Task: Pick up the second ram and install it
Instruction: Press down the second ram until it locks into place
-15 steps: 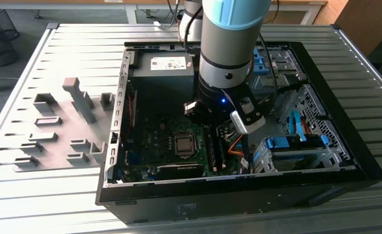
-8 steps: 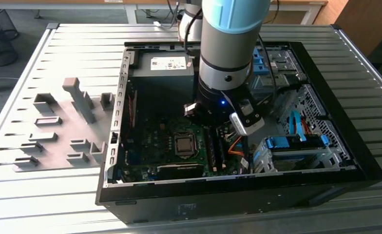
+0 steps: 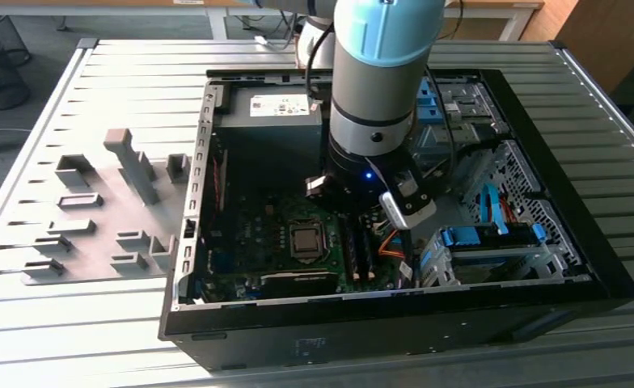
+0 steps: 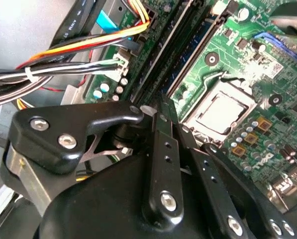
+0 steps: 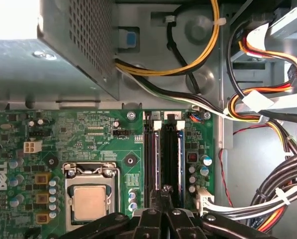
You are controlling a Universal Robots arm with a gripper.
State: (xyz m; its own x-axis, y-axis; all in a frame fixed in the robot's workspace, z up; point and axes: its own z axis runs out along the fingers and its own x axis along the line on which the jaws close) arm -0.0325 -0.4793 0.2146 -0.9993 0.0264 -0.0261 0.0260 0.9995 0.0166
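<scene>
Little but the DELL logo can be read letter for letter. A white label (image 3: 279, 105) on the power supply (image 3: 265, 133), well beyond the gripper (image 5: 164, 193), carries tiny print (illegible). The motherboard (image 5: 88, 134) beside the gripper bears fine white lettering and a logo (image 5: 1, 175) at its edge.

Claw (image 5: 164, 195) fingertips behind slot strips (image 5: 163, 159)

The claw (image 4: 164, 107) is matt black metal with shiny screws, the motherboard (image 5: 88, 144) glossy green, and the ribbed surface (image 3: 133, 81) dull grey metal.
</scene>
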